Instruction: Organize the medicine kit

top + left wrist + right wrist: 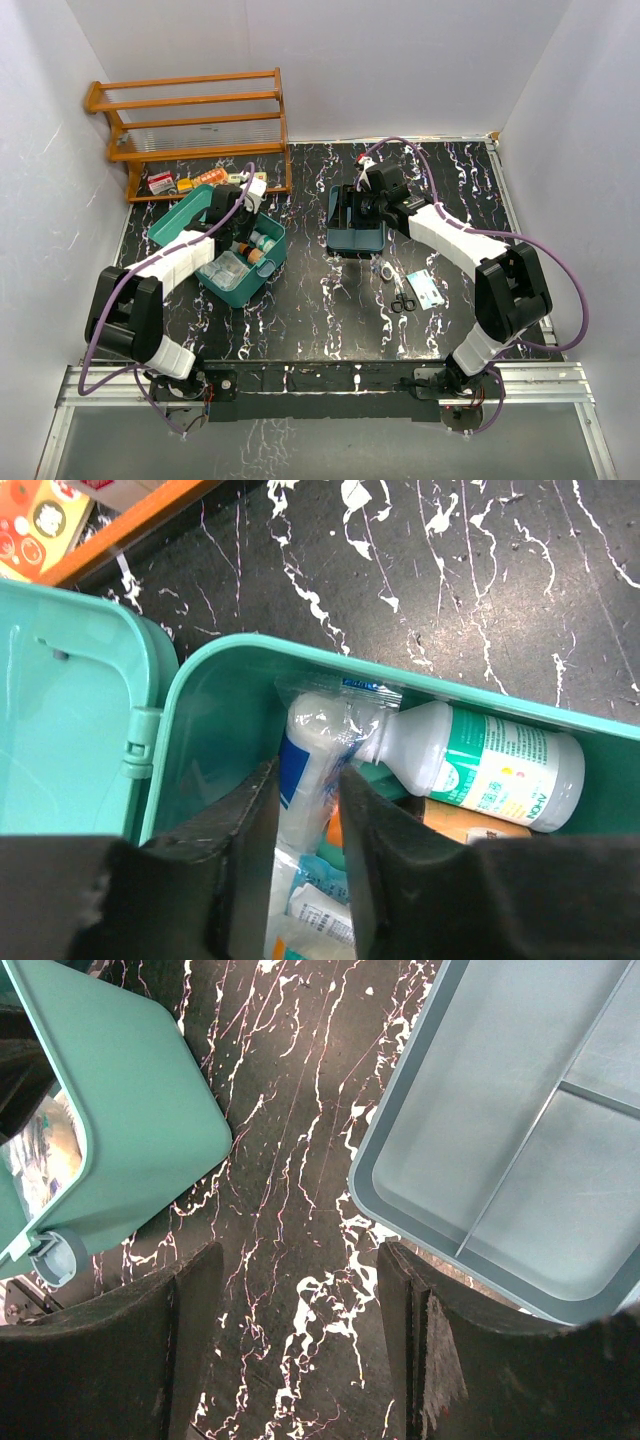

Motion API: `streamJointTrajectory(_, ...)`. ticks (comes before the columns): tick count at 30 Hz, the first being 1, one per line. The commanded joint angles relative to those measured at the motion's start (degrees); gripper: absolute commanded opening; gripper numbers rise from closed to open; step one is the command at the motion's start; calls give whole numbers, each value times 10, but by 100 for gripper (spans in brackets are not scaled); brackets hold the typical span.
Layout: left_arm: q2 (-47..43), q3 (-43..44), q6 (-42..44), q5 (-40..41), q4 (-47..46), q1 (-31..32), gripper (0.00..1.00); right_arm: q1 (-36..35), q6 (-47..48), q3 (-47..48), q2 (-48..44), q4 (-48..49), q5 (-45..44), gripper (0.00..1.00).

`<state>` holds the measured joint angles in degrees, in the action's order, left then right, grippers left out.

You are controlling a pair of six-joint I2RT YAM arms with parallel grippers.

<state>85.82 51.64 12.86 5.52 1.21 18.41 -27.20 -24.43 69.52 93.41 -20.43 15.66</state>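
medicine kit (215,715) under left fingers (385,850), open

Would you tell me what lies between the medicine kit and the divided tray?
Bare marbled table separates the medicine kit from the divided tray, per the right wrist view.

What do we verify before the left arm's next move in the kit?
1. Medicine kit lid open: ok.
2. Left gripper clear of wrapped roll: cannot tell, jaws either side of it.
3. Bottle lying inside kit: ok.
4. Right gripper open, empty, over table beside tray: ok.
5. All items packed: not ok, scissors lie on table.
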Motion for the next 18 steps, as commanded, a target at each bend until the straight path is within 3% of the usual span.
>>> streamJointTrajectory(1, -14, -6, -1, 5, -30, 9, 24, 2, -1, 4, -25, 33, 6, 60)
streamJointTrajectory(18, 51, -18, -1, 59, -69, 17, 17, 2, 2, 9, -19, 30, 3, 60)
